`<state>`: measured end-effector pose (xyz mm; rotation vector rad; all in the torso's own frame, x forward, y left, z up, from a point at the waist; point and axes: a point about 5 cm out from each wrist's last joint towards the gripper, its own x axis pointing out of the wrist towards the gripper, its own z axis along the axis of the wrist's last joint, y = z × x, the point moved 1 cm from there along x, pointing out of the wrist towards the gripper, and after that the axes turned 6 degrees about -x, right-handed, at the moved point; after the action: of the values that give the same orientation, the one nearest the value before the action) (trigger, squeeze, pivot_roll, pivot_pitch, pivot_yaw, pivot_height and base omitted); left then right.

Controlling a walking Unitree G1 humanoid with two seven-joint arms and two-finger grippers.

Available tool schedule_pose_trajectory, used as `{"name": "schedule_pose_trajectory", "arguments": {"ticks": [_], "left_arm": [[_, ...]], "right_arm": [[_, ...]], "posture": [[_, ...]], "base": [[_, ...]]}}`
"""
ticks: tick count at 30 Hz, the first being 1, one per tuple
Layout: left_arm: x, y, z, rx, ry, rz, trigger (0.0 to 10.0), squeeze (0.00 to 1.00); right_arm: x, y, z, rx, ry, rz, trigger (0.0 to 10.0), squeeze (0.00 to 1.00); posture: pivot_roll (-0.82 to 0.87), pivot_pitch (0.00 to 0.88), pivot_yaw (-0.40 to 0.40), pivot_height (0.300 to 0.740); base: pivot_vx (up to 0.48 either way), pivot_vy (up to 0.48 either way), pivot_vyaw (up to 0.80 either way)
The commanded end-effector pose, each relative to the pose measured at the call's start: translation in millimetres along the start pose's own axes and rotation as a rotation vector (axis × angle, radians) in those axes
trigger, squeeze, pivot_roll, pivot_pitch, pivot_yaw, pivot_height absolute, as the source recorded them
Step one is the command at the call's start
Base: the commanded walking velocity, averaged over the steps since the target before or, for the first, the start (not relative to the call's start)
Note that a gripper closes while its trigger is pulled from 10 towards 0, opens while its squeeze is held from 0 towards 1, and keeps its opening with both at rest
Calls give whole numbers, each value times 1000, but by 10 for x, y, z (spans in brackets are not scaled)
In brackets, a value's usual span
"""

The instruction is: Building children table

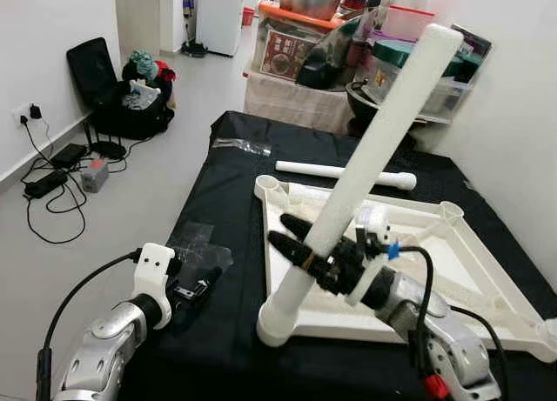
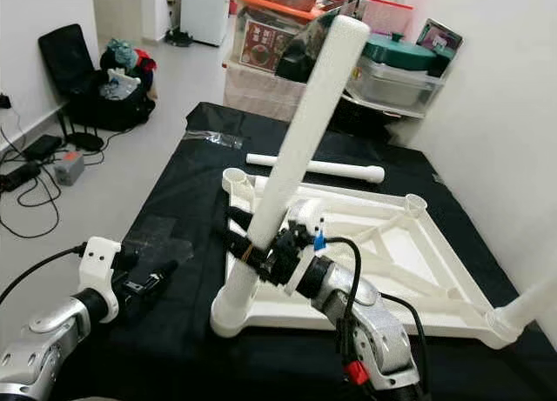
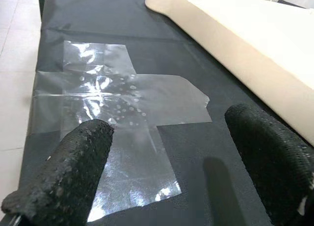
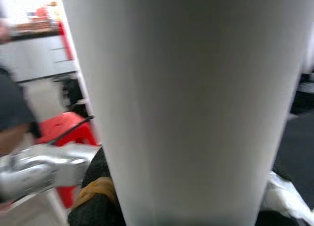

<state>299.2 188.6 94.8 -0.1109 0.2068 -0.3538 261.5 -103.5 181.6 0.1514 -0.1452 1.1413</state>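
**Leg tilted over near-left socket**

The white leg (image 1: 374, 140) is clamped low down by the right tool (image 1: 315, 249), its foot resting in/at the near-left corner socket (image 1: 277, 317) of the upturned table top (image 1: 452, 270) on the black worktop (image 1: 218, 157). Long axis leans up, far and right; it prob. needs righting to seat. Left tool (image 3: 171, 182) is held wide apart, empty, near-left over clear tape (image 3: 117, 118). A spare leg (image 1: 344, 173) lies at the far edge.

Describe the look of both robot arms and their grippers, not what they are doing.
Both arms are silver metal with black cables looping alongside. The left gripper has a white bracket at the wrist and black fingers with a pebbled texture. The right gripper has black fingers too, a blue clip on its cable and a red fitting lower down the forearm.
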Motion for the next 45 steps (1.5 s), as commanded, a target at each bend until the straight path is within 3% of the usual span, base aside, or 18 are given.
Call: {"name": "schedule_pose_trajectory", "arguments": {"ticks": [1,6,12,24,39,41,43,44,45], "left_arm": [[14,-15,-12,-10,5,-11,10000,0],[21,-17,-14,-10,6,-14,10000,0],[33,-13,-2,-4,6,-18,10000,0],[31,3,-11,8,15,-16,10000,0],[53,12,-5,15,20,-21,10000,0],[54,11,-8,15,21,-21,10000,0],[56,6,-19,11,23,-21,10000,0],[56,6,-19,11,23,-21,10000,0],[57,4,-24,10,23,-21,10000,0]], "right_arm": [[7,269,-458,241,149,150,10000,0],[-54,343,-465,238,165,237,10000,0],[-89,249,-529,203,200,225,10000,0],[-71,92,-654,111,239,81,10000,0],[-92,37,-760,53,285,-19,10000,0],[-98,-1,-801,54,321,-66,10000,0],[-149,-188,-913,74,431,-278,10000,0],[-149,-188,-913,74,431,-278,10000,0],[-181,-267,-958,85,472,-374,10000,0]], "posture": [[131,0,-186,740],[132,0,-185,740],[135,0,-181,740],[129,0,-166,740],[124,0,-159,740],[119,0,-157,740],[113,0,-161,740],[113,0,-161,740],[112,0,-161,740]], "base": [[0,0,0],[0,0,0],[0,0,0],[0,0,0],[0,0,0],[0,0,0],[0,0,0],[0,0,0],[0,0,0]]}}
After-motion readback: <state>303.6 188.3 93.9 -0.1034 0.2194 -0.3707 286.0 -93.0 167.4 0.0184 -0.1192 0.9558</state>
